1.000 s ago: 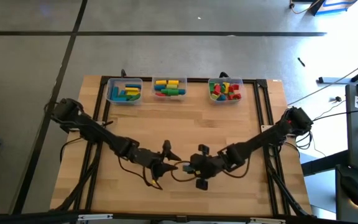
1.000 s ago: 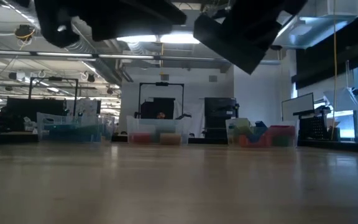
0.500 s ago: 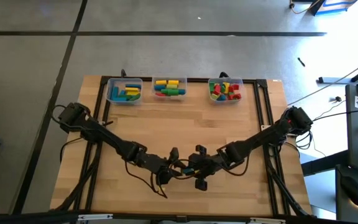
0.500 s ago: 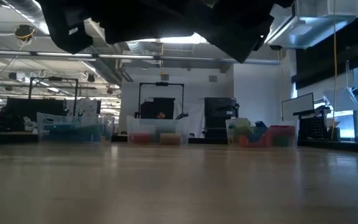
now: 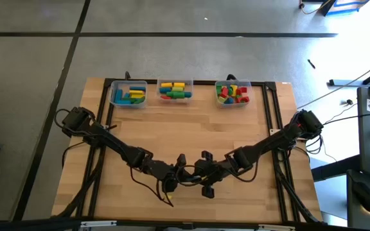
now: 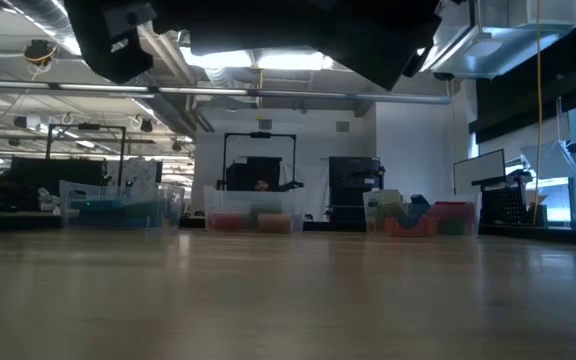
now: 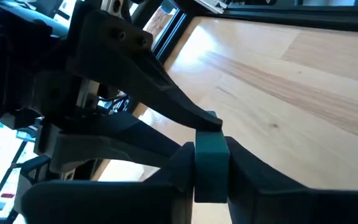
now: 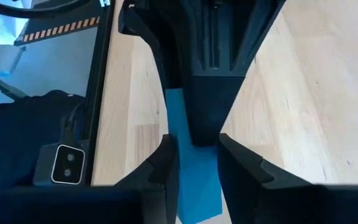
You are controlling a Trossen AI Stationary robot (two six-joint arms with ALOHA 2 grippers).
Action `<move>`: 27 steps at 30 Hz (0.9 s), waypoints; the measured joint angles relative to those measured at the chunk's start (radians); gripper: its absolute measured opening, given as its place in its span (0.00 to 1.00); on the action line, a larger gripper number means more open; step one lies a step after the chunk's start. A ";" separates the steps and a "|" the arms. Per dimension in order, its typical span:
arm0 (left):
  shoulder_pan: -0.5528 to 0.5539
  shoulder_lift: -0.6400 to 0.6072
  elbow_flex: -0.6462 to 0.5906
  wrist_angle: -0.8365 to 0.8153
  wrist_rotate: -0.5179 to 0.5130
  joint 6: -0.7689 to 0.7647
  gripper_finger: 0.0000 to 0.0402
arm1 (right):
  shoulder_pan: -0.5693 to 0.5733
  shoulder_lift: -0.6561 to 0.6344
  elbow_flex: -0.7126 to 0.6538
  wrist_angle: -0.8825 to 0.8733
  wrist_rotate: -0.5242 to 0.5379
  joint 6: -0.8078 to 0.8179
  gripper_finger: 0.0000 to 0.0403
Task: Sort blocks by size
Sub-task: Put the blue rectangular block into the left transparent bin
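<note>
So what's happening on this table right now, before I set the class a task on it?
Two robot arms meet near the front middle of the wooden table, passing a blue block between them. The right gripper is closed on the block, and the left gripper has its fingers on it too. Along the far edge stand three clear bins, already holding coloured blocks. No loose blocks show on the open tabletop.

Both pincers apparently gripping blue block (image 8: 194,163)

Wooden counter (image 5: 191,128) carrying three clear bins (image 5: 175,92) of blocks (image 5: 175,91), sitting in a row along its far edge.
</note>
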 joint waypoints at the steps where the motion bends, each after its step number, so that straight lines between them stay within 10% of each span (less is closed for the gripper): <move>1: 0.000 0.000 0.000 0.000 0.001 0.000 0.12 | 0.001 0.000 0.000 0.001 0.001 0.001 0.24; 17: -0.027 -0.151 0.000 -0.328 -0.055 -0.276 0.13 | 0.033 -0.030 0.000 -0.052 -0.112 0.077 0.25; 27: 0.006 -0.368 0.000 -0.775 -0.164 -0.629 0.12 | 0.061 -0.029 0.000 -0.128 -0.064 0.131 0.56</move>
